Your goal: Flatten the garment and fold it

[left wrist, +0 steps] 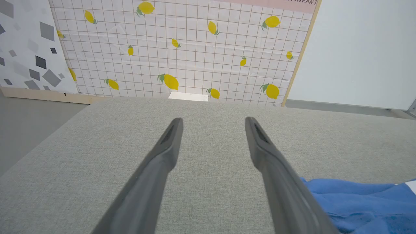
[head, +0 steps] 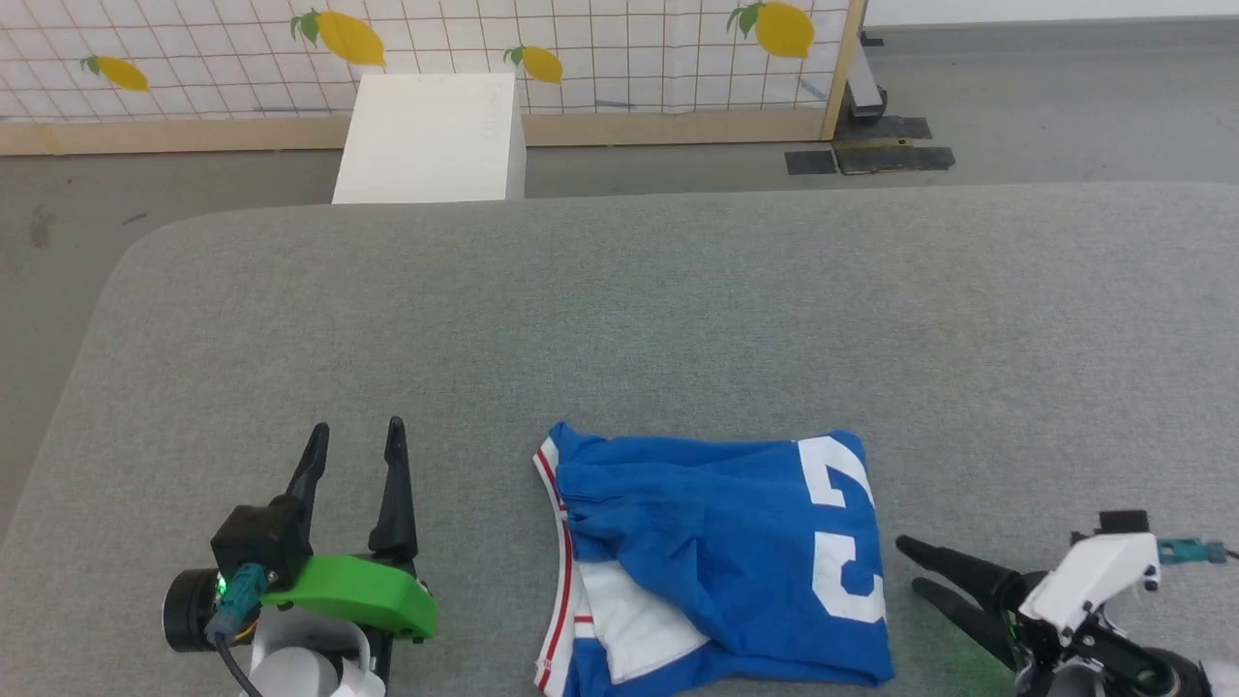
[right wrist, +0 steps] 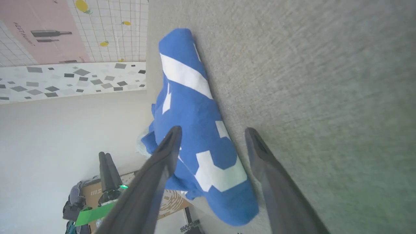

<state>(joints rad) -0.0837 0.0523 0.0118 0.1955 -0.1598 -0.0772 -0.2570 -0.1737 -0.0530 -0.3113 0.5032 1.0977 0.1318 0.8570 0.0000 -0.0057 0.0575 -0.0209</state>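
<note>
Grey fabric-covered table [head: 619, 310], seen from the head camera. Left gripper [head: 356, 428]: its two dark fingers are spread wide and hold nothing, pointing away from the robot over bare cloth to the left of the garment [head: 716, 552], clear of it. Right gripper [head: 909, 562]: fingers likewise spread and empty (in the right wrist view the blue cloth lies ahead, between them), their tips aimed at the garment's right edge and stopping just short of it. The garment lies rumpled near the table's front edge, between the two grippers, with a white numeral facing up on its right side and a white, red-striped sleeve at its left. Beyond the far edge stand a white box [head: 431, 136] and a lemon-print grid panel [head: 600, 48].
</note>
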